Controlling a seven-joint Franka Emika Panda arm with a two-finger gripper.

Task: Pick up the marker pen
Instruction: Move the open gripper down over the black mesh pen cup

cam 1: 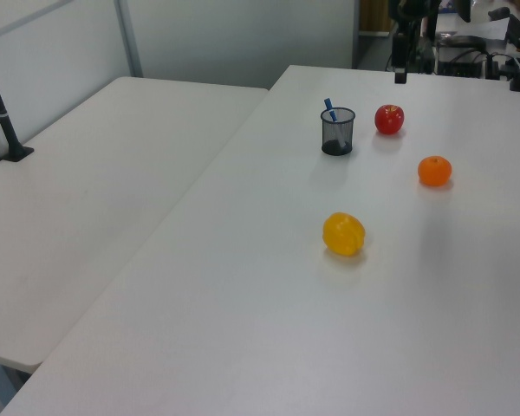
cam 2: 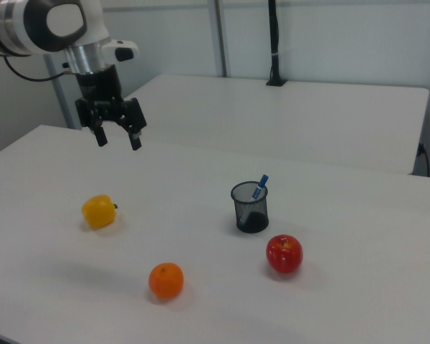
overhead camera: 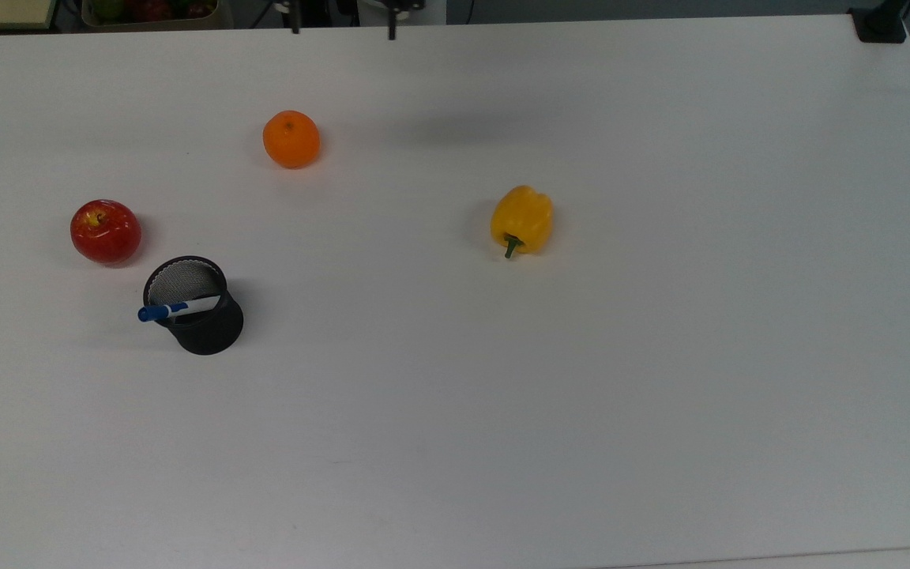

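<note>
The marker pen (overhead camera: 174, 310), white with a blue cap, stands tilted in a black mesh cup (overhead camera: 206, 328) at the top view's left, cap end sticking out over the rim. In the right view the marker pen (cam 2: 261, 185) leans in the cup (cam 2: 250, 211) with its blue cap uppermost. My gripper (cam 2: 118, 142) hangs open and empty, high above the table, far from the cup. In the top view its two fingertips (overhead camera: 295, 30) show at the far edge, spread wide, beyond the orange.
A red apple (overhead camera: 105, 231) lies close beside the cup. An orange (overhead camera: 291, 139) sits further back and a yellow pepper (overhead camera: 521, 220) near the middle of the white table (overhead camera: 581, 395). A second table (cam 1: 87, 199) adjoins in the left view.
</note>
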